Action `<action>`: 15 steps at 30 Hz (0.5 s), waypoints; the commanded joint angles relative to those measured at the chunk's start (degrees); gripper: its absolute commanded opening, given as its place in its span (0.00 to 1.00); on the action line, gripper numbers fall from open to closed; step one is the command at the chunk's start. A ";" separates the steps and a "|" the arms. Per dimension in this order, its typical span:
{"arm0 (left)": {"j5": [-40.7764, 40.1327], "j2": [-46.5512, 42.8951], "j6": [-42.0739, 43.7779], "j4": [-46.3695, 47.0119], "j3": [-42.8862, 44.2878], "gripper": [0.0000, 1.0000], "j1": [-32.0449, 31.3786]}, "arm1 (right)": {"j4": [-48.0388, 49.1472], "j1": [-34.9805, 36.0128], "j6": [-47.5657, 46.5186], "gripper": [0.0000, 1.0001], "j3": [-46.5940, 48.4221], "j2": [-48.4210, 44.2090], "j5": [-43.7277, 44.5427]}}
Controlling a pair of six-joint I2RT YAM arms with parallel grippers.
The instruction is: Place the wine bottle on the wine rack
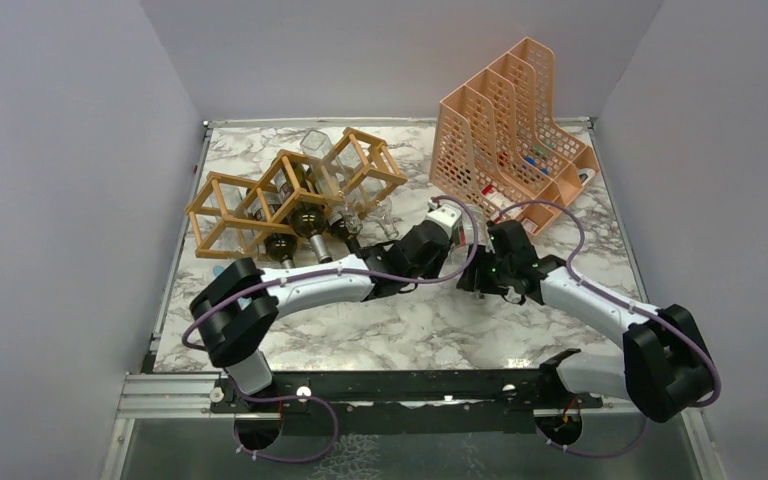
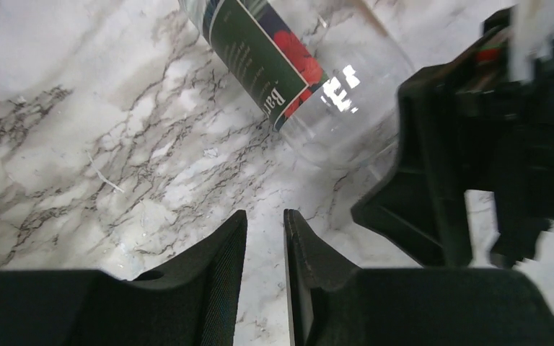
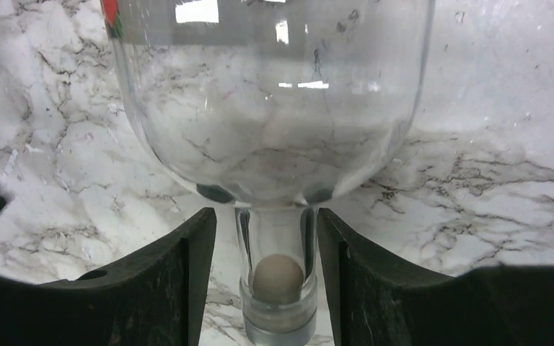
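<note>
- Clear glass wine bottle (image 3: pixel 270 130) with a dark label lies on its side on the white marble table (image 3: pixel 490 144), apart from the light-brown wooden stick wine rack (image 1: pixel 295 195).
- Right gripper (image 3: pixel 265 223) straddles the neck, jaws parted, not yet gripping; centre it, then squeeze firmly.
- Left gripper (image 2: pixel 265 220) is barely parted and empty.

You lose the bottle (image 3: pixel 274 108) off the top edge in both wrist views, and its label (image 2: pixel 260 50) reads only "Bar". From above, the arms (image 1: pixel 415 255) hide nearly all of it. The holder's (image 1: pixel 480 130) contents are too small to tell.
</note>
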 commanded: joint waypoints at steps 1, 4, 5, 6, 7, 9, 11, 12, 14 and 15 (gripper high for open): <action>-2.42 -7.31 0.85 -0.76 1.13 0.32 -0.07 | 6.19 0.59 -1.20 0.57 -0.25 1.83 4.02; -4.10 -11.36 1.58 -1.34 1.39 0.35 -0.03 | 7.87 0.92 -1.27 0.57 0.13 4.06 4.79; -4.73 -13.18 1.98 -1.42 1.40 0.37 -0.08 | 8.46 1.14 -1.22 0.56 0.02 4.76 5.27; -5.46 -14.57 2.28 -1.55 1.44 0.39 0.01 | 8.93 1.26 -1.16 0.56 0.04 5.28 5.77; -6.11 -16.01 2.59 -1.66 1.38 0.41 0.01 | 9.33 1.43 -1.09 0.56 -0.04 5.77 6.33; -7.45 -18.53 3.16 -2.00 1.41 0.45 -0.02 | 9.75 1.91 -0.40 0.54 -0.30 6.22 8.42; -8.82 -20.83 3.49 -2.31 1.33 0.50 0.02 | 10.89 2.48 0.06 0.50 -1.28 5.84 10.01; -9.47 -21.92 3.58 -2.44 1.12 0.52 -0.01 | 11.56 2.64 0.18 0.47 -1.80 5.56 10.50; -10.56 -24.03 3.84 -2.40 0.59 0.56 -0.02 | 12.83 2.86 0.11 0.39 -2.67 5.01 11.00; -11.07 -24.96 4.01 -2.24 0.28 0.58 -0.01 | 13.12 2.98 0.06 0.34 -2.93 4.92 11.32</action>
